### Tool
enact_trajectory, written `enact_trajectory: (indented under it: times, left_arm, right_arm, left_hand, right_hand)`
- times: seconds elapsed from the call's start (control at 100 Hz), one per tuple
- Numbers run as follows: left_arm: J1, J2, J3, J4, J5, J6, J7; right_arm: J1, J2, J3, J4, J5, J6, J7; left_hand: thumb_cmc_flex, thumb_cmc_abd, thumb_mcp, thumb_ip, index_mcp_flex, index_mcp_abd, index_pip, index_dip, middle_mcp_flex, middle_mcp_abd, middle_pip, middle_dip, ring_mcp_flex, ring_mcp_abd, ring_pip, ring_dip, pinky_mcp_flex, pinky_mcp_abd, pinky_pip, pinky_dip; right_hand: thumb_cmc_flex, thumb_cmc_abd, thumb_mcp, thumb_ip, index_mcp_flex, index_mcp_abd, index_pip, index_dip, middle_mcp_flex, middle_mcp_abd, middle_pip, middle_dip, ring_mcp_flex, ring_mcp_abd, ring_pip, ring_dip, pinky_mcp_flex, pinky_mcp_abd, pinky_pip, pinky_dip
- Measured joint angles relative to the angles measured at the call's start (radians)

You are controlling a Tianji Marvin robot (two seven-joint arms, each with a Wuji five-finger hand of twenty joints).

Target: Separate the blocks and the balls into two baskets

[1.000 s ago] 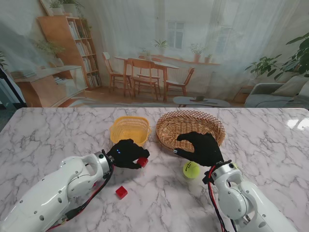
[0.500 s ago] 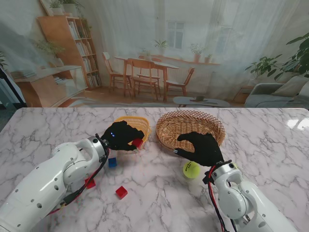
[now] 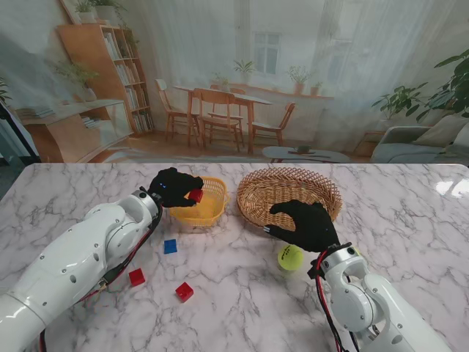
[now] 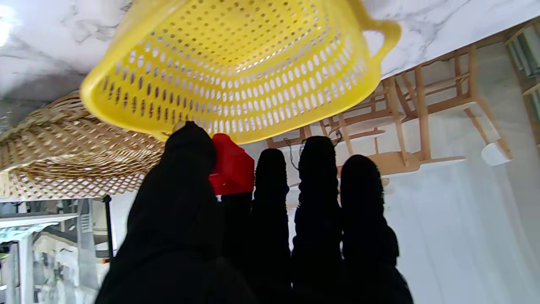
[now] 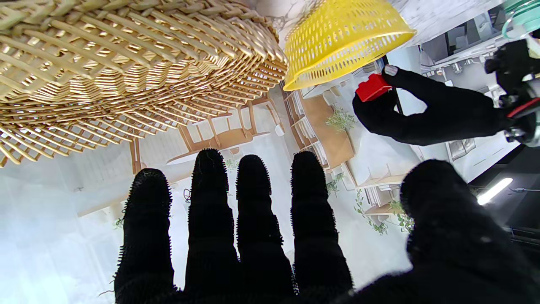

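No brand, label or lettering can be seen on anything here but the tennis ball, which has black lettering. The left hand (image 3: 174, 187) has its black-gloved thumb and fingers pinched on a red block (image 3: 196, 195), a small glossy cube with clean edges, held raised at the left rim of the yellow basket (image 3: 212, 209). In the left wrist view the block (image 4: 230, 164) sits wedged between the thumb and the first finger, right up against the basket's rim (image 4: 126, 122); the other fingers (image 4: 316, 177) lie straight alongside. That basket is bright plastic, walls and floor punched with rows of small slots, a handle loop at one end.

The right hand (image 3: 306, 224) hangs loose, fingers spread and holding nothing, at the near edge of the wicker basket (image 3: 289, 185), a broad oval of tan woven cane. Its wrist camera shows four fingers (image 5: 253, 198) fanned apart, with the weave (image 5: 126, 63) beyond them.

Just nearer to me than that hand, a yellow-green tennis ball (image 3: 290, 257) rests on the white marble table (image 3: 410, 213). On the left side of the table, well apart from the baskets, lie a flat blue block (image 3: 170, 246), a red block (image 3: 136, 277) and another red block (image 3: 184, 292).
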Motion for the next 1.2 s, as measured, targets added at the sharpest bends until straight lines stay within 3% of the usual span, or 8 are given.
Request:
enact_trajectory:
  times: [0.22, 0.27, 0.35, 0.46, 0.63, 0.82, 0.94, 1.2]
  left_arm:
    - [-0.032, -0.009, 0.025, 0.046, -0.028, 0.027, -0.006]
    - [-0.034, -0.01, 0.03, 0.051, -0.032, 0.031, -0.005]
    - [-0.036, -0.011, 0.033, 0.057, -0.036, 0.036, -0.006]
    - [-0.036, -0.01, 0.033, 0.05, -0.036, 0.055, -0.077]
    - [-0.026, -0.007, 0.014, 0.042, -0.017, 0.056, -0.078]
    - [0.051, 0.003, -0.105, -0.056, 0.056, -0.04, -0.086]
    - [0.102, 0.013, -0.166, -0.133, 0.099, -0.097, -0.1]
    - [0.183, 0.024, -0.258, -0.21, 0.16, -0.179, -0.114]
  right_arm:
    - [0.002, 0.0, -0.001, 0.002, 0.001, 0.001, 0.003]
    - [0.002, 0.0, -0.001, 0.002, 0.001, 0.001, 0.003]
    - [0.002, 0.0, -0.001, 0.002, 0.001, 0.001, 0.003]
    - [0.003, 0.0, -0.001, 0.003, 0.001, 0.001, 0.003]
    - [0.004, 0.0, -0.001, 0.004, 0.001, 0.001, 0.003]
    - [0.004, 0.0, -0.001, 0.004, 0.001, 0.001, 0.003]
    - [0.004, 0.0, -0.001, 0.004, 0.001, 0.001, 0.003]
    - [0.004, 0.0, -0.002, 0.005, 0.001, 0.001, 0.002]
  left_hand:
    - [0.0, 0.008, 0.0, 0.0, 0.0, 0.0, -0.01, 0.0, 0.0, 0.0, 0.0, -0.013, 0.0, 0.0, -0.001, 0.0, -0.004, 0.0, 0.0, 0.001]
    - [-0.001, 0.011, -0.001, 0.0, 0.0, 0.0, -0.026, 0.0, -0.025, 0.003, 0.023, -0.065, -0.001, 0.0, -0.001, -0.004, -0.009, 0.0, 0.0, 0.001]
    - [-0.067, 0.09, 0.004, 0.0, 0.008, 0.022, -0.183, -0.109, -0.1, 0.025, 0.037, -0.24, -0.054, 0.004, -0.042, -0.029, -0.04, 0.0, -0.014, 0.001]
    - [-0.108, 0.11, -0.04, 0.0, -0.027, 0.064, -0.41, -0.272, -0.197, 0.066, -0.043, -0.341, -0.119, 0.025, -0.105, -0.075, -0.087, 0.007, -0.045, 0.001]
    - [-0.122, 0.111, -0.041, 0.0, -0.047, 0.074, -0.49, -0.309, -0.226, 0.085, -0.099, -0.4, -0.131, 0.028, -0.122, -0.104, -0.108, 0.01, -0.058, 0.001]
    - [-0.158, 0.133, -0.046, 0.0, -0.032, 0.075, -0.494, -0.31, -0.201, 0.084, -0.1, -0.411, -0.13, 0.037, -0.145, -0.129, -0.119, 0.022, -0.065, 0.002]
    - [-0.182, 0.164, -0.052, 0.0, 0.002, 0.06, -0.495, -0.306, -0.184, 0.074, -0.122, -0.424, -0.142, 0.038, -0.213, -0.201, -0.155, 0.046, -0.158, 0.0]
    - [-0.206, 0.203, -0.062, 0.0, 0.027, 0.048, -0.495, -0.278, -0.146, 0.072, -0.138, -0.43, -0.15, 0.039, -0.253, -0.25, -0.173, 0.058, -0.214, -0.035]
  right_hand:
    - [0.0, 0.0, 0.0, 0.0, 0.0, 0.0, 0.0, 0.0, 0.0, 0.0, 0.0, 0.0, 0.0, 0.0, 0.0, 0.0, 0.0, 0.0, 0.0, 0.0]
    - [0.0, 0.0, 0.0, 0.0, 0.0, 0.0, 0.0, 0.0, 0.0, 0.0, 0.0, 0.0, 0.0, 0.0, 0.0, 0.0, 0.0, 0.0, 0.0, 0.0]
    - [0.0, 0.0, 0.0, 0.0, 0.0, 0.0, 0.0, 0.0, 0.0, 0.0, 0.0, 0.0, 0.0, 0.0, 0.0, 0.0, 0.0, 0.0, 0.0, 0.0]
    - [0.0, 0.0, 0.0, 0.0, 0.0, 0.0, 0.0, 0.0, 0.0, 0.0, 0.0, 0.0, 0.0, 0.0, 0.0, 0.0, 0.0, 0.0, 0.0, 0.0]
    - [0.0, 0.0, 0.0, 0.0, 0.0, 0.0, 0.0, 0.0, 0.0, 0.0, 0.0, 0.0, 0.0, 0.0, 0.0, 0.0, 0.0, 0.0, 0.0, 0.0]
    - [0.0, 0.0, 0.0, 0.0, 0.0, 0.0, 0.0, 0.0, 0.0, 0.0, 0.0, 0.0, 0.0, 0.0, 0.0, 0.0, 0.0, 0.0, 0.0, 0.0]
    - [0.0, 0.0, 0.0, 0.0, 0.0, 0.0, 0.0, 0.0, 0.0, 0.0, 0.0, 0.0, 0.0, 0.0, 0.0, 0.0, 0.0, 0.0, 0.0, 0.0]
    - [0.0, 0.0, 0.0, 0.0, 0.0, 0.0, 0.0, 0.0, 0.0, 0.0, 0.0, 0.0, 0.0, 0.0, 0.0, 0.0, 0.0, 0.0, 0.0, 0.0]
